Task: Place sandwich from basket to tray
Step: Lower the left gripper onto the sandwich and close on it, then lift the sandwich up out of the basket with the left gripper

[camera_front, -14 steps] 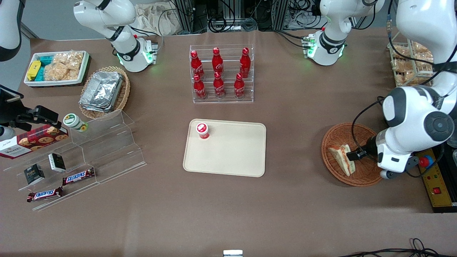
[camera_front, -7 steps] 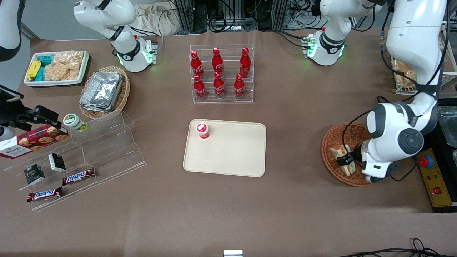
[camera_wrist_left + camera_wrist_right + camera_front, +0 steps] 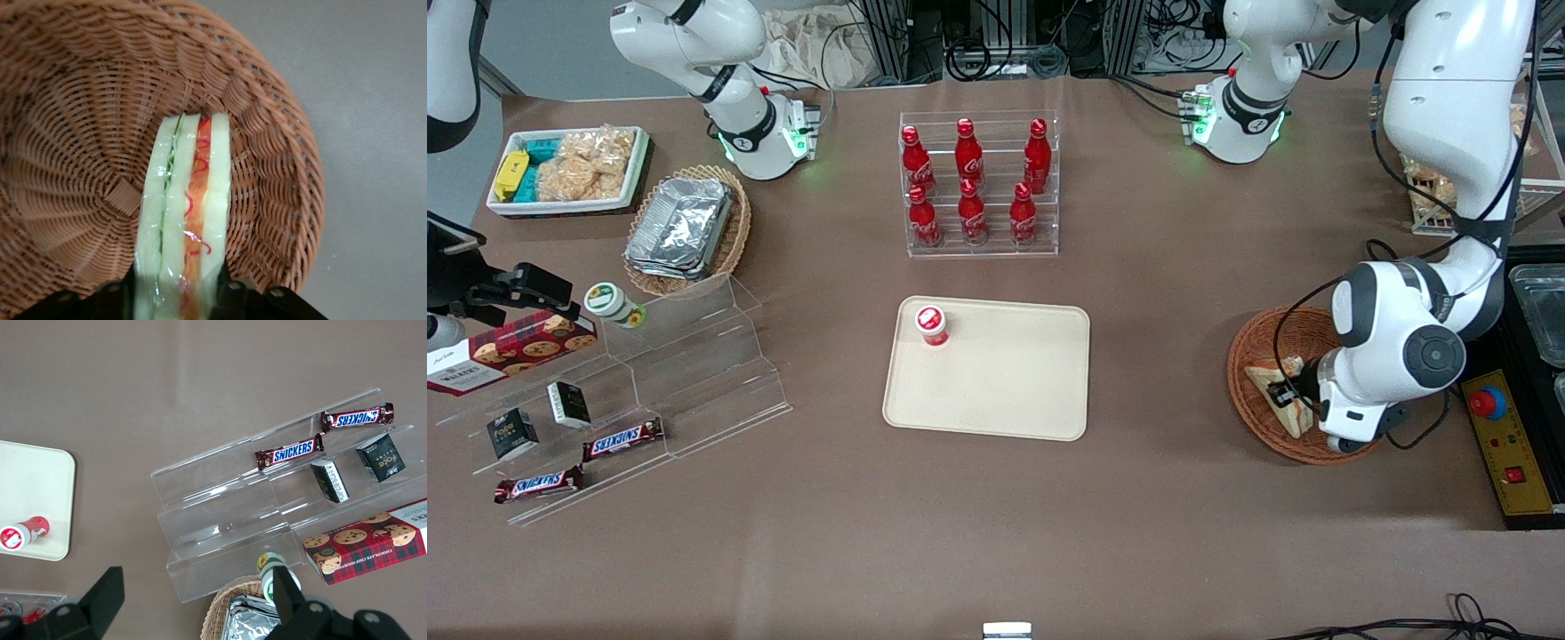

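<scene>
1. Front view: the left arm's gripper [image 3: 1285, 392] sits in the reddish-brown wicker basket [image 3: 1249, 418], its fingers closed on the sandwich [image 3: 1272, 382]. The cream tray [image 3: 1005, 391], well apart, carries one red-capped bottle [image 3: 931, 324].
2. Left wrist view: both fingers [image 3: 230, 293] press the wrapped sandwich [image 3: 183, 220] edges; it stands on edge inside the basket [image 3: 80, 133].
3. Right wrist view: tray [image 3: 40, 487] corner and bottle [image 3: 23, 533] show.
</scene>
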`<state>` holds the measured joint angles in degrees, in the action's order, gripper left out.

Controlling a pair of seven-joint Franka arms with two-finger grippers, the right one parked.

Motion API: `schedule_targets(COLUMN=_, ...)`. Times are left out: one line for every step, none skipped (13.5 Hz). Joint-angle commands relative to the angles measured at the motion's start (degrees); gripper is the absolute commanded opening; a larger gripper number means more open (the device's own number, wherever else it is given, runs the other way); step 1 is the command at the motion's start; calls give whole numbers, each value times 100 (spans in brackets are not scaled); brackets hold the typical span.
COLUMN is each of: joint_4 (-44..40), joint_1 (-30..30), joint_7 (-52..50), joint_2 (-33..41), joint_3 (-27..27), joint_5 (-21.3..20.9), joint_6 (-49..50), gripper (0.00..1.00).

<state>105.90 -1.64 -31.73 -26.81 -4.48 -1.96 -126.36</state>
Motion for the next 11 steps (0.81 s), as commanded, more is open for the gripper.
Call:
schedule_targets(joint_4=-156, joint_1=6, joint_7=8, joint_2=684, joint_3=-9, joint_5=-356, joint_6=706, gripper=1)
schedule_targets(joint_4=-279, joint_1=15, joint_7=156, joint_2=878, joint_3=-44, joint_5=-480, joint_6=1040, gripper=1)
schedule_targets(joint_4=-359, joint_1=6, joint_7=358, joint_2=1132, joint_3=-157, joint_5=-516, joint_6=1261, gripper=1)
schedule_targets(joint_4=-438, joint_1=6, joint_7=482, joint_2=1361, joint_3=-211, joint_5=-516, joint_6=1437, gripper=1)
schedule_targets(joint_4=-552, joint_1=6, joint_7=561, joint_2=1563, joint_3=-246, joint_5=-516, joint_6=1665, gripper=1)
schedule_targets(joint_4=-744, joint_1=6, joint_7=632, joint_2=1722, joint_3=-386, joint_5=-516, joint_6=2007, gripper=1)
schedule_targets(joint_4=-1007, joint_1=6, joint_7=693, joint_2=1819, joint_3=-509, joint_5=-525, joint_6=2410, gripper=0)
schedule_targets(joint_4=-1323, joint_1=6, joint_7=746, joint_2=1872, joint_3=-597, joint_5=-525, joint_6=2893, gripper=0)
schedule_targets(joint_4=-1639, joint_1=6, joint_7=721, joint_2=1882, joint_3=-781, joint_5=-525, joint_6=3342, gripper=0)
schedule_targets(joint_4=-1999, joint_1=6, joint_7=668, joint_2=1882, joint_3=-1026, joint_5=-542, joint_6=3755, gripper=0)
schedule_targets(joint_4=-2316, joint_1=6, joint_7=581, joint_2=1882, joint_3=-1246, joint_5=-551, joint_6=4151, gripper=0)
